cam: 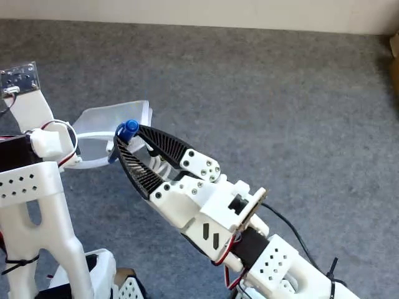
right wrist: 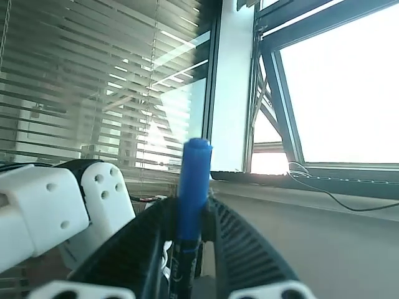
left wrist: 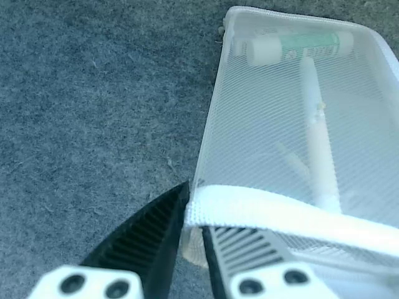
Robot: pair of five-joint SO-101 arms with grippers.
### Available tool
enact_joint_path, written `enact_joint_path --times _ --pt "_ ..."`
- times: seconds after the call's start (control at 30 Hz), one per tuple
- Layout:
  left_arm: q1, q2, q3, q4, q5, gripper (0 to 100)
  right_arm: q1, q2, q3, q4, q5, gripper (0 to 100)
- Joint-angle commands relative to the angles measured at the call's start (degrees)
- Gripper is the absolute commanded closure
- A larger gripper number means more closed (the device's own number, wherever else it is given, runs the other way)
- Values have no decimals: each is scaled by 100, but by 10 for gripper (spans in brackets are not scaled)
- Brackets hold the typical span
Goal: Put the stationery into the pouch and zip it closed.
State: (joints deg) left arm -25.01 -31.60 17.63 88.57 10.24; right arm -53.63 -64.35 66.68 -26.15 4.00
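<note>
Presently, the work surface is a grey, felt-like covering [cam: 280, 87], bounded at its far edge by a pale wall [cam: 187, 9]. The white mesh pouch [left wrist: 268, 124] rests on this covering. The left gripper [left wrist: 194, 215] has its fingers clamped on the pouch's white edge band. Inside the pouch lie a green-and-white tube [left wrist: 299, 45] and a white pen [left wrist: 318, 149]. The right gripper [cam: 124, 138] is positioned at the pouch, fingers closed on a blue pen [cam: 129, 129]. The room behind it shows slatted blinds [right wrist: 93, 75] and a bright window [right wrist: 336, 81].
</note>
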Motion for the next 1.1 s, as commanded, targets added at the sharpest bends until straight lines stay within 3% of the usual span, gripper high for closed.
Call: enact_joint_path --times 0.0,0.13,0.3,0.53,1.07 --pt "-57 119 4 -105 35 994 -57 -40 -92 -171 88 994" --pt "-57 119 4 -114 35 994 -57 470 -215 -321 88 994" --pt "-57 119 4 -114 35 994 -22 1516 -435 -1402 149 994" --pt "-48 119 4 -114 44 994 -40 2554 -409 -2853 1407 994" --pt "-48 145 13 -114 35 994 -57 3468 180 -2897 1468 958"
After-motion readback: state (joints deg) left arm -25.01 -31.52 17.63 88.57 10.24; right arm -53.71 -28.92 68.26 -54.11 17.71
